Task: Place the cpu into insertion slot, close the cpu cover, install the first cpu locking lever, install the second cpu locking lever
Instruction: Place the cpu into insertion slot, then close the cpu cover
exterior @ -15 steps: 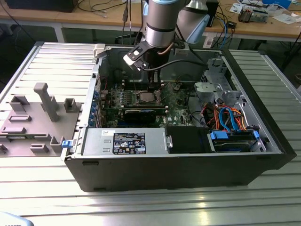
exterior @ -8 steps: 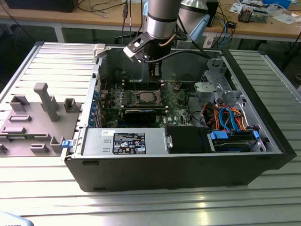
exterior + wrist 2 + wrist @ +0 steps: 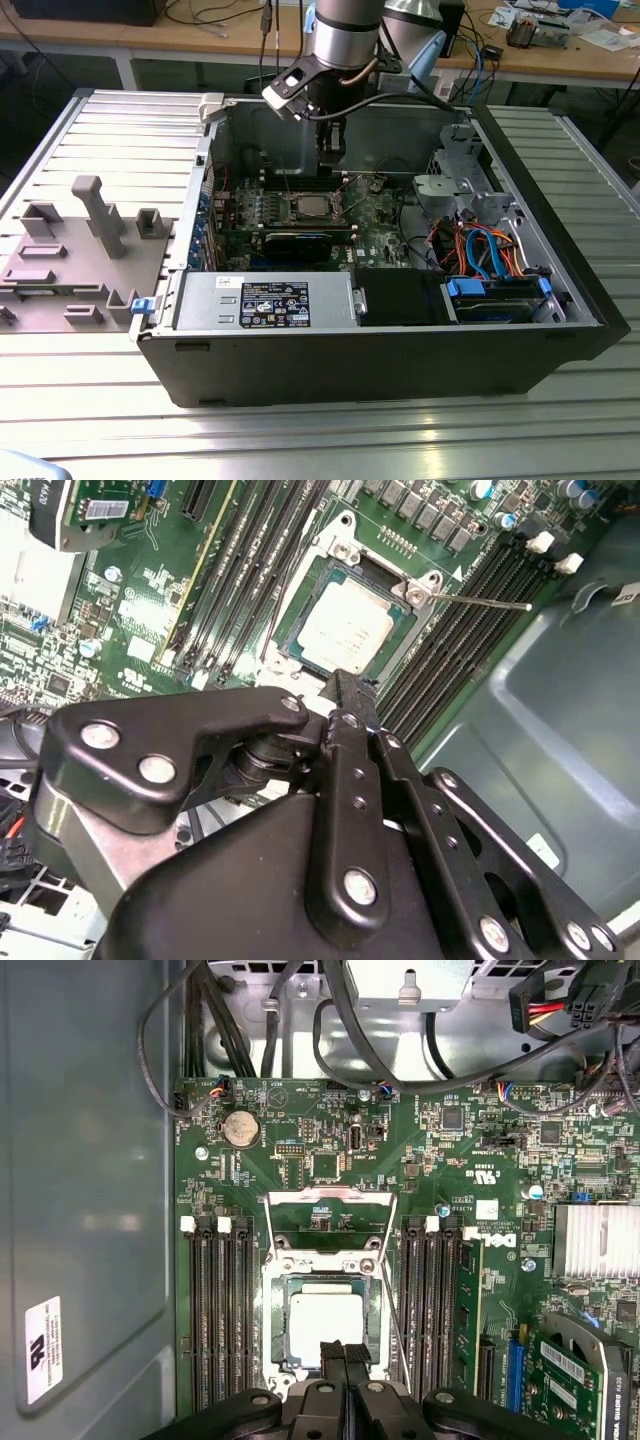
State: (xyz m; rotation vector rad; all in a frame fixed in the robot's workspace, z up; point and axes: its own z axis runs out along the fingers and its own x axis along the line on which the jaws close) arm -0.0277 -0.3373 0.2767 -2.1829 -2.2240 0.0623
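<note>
The cpu (image 3: pixel 325 1322), a pale silvery square, lies in the insertion slot (image 3: pixel 277 1332) in the middle of the green motherboard; the second wrist view shows the cpu (image 3: pixel 345 628) too. The cpu cover (image 3: pixel 327 1196), a thin metal frame, stands swung back off the slot on its hinge. A thin wire locking lever (image 3: pixel 480 601) sticks out free from one corner of the slot. My gripper (image 3: pixel 345 1352) hovers just above the slot's edge, its fingers pressed together and holding nothing. In the exterior view the gripper (image 3: pixel 330 160) hangs inside the open computer case over the insertion slot (image 3: pixel 305 207).
Black memory slots (image 3: pixel 220 1310) flank the socket on both sides. A finned heatsink (image 3: pixel 595 1240) and cable bundles (image 3: pixel 380 1050) sit near the board's edge. The case walls (image 3: pixel 400 350), a power supply (image 3: pixel 270 300) and a drive cage with cables (image 3: pixel 490 250) surround the board.
</note>
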